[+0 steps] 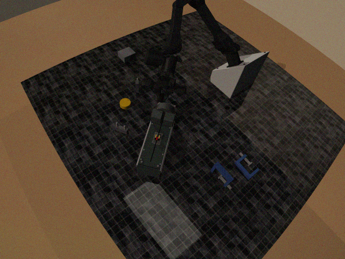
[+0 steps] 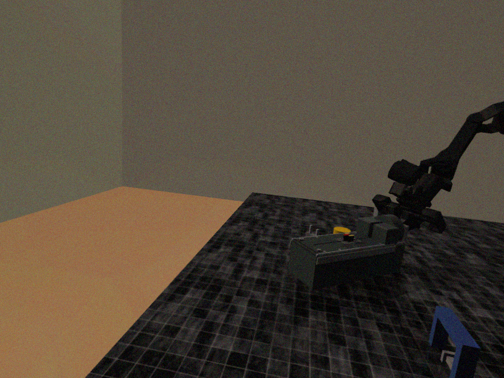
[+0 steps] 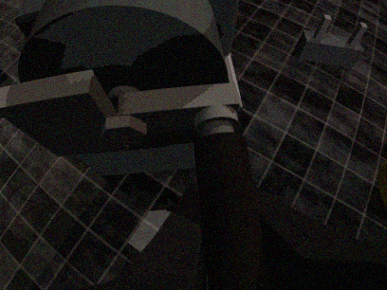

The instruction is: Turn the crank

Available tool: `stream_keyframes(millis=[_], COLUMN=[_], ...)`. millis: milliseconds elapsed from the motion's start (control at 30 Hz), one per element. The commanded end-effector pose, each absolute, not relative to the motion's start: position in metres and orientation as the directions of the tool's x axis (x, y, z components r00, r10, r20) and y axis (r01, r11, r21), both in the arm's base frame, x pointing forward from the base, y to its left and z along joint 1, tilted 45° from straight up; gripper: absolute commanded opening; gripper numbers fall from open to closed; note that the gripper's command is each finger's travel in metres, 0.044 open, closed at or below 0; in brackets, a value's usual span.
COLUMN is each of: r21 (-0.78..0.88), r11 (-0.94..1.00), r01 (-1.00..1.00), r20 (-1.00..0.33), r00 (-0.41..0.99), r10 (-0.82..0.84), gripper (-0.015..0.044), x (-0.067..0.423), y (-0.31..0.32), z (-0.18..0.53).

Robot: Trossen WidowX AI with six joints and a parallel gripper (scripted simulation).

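The machine (image 1: 154, 144) (image 2: 341, 252) is a long dark green box on the checkered mat (image 1: 69, 92). Its slide's red pointer (image 1: 157, 138) (image 2: 346, 235) sits about midway along the top slot, close beside the two small brass marks (image 1: 154, 135). I cannot tell whether it is exactly level with them. The crank is at the machine's far end. In the wrist view its grey arm (image 3: 171, 99) lies across the round housing (image 3: 127, 15), and its dark handle (image 3: 228, 217) runs toward the camera. My gripper (image 1: 162, 99) (image 2: 403, 217) (image 3: 228, 236) is shut on this handle.
A yellow disc (image 1: 124, 103) (image 2: 340, 230) and a small grey clip (image 1: 121, 128) (image 3: 332, 46) lie left of the machine. A grey block (image 1: 126, 53) sits at the back. A white wedge (image 1: 236, 75) holds the arm's base. Two blue brackets (image 1: 222, 172) (image 1: 246, 166) lie to the right.
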State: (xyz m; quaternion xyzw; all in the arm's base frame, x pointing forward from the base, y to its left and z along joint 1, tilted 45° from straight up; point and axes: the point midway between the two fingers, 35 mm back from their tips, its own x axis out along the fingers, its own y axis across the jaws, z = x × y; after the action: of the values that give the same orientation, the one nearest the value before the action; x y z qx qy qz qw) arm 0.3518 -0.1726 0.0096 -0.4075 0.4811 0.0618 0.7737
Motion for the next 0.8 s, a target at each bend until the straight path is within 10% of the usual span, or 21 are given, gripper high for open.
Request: stream_keyframes(millis=[0,767], r21=[-0.573,-0.572], r11=[0.660,0.660], r01=[-0.486,-0.487], r20=[-0.795,-0.795], r00=[0.527,0.526], r10=[-0.302,-0.302], gripper=[0.0000,0.0000], x=[0.351,0.339], y=[-0.180,-0.182], z=[0.003,-0.023])
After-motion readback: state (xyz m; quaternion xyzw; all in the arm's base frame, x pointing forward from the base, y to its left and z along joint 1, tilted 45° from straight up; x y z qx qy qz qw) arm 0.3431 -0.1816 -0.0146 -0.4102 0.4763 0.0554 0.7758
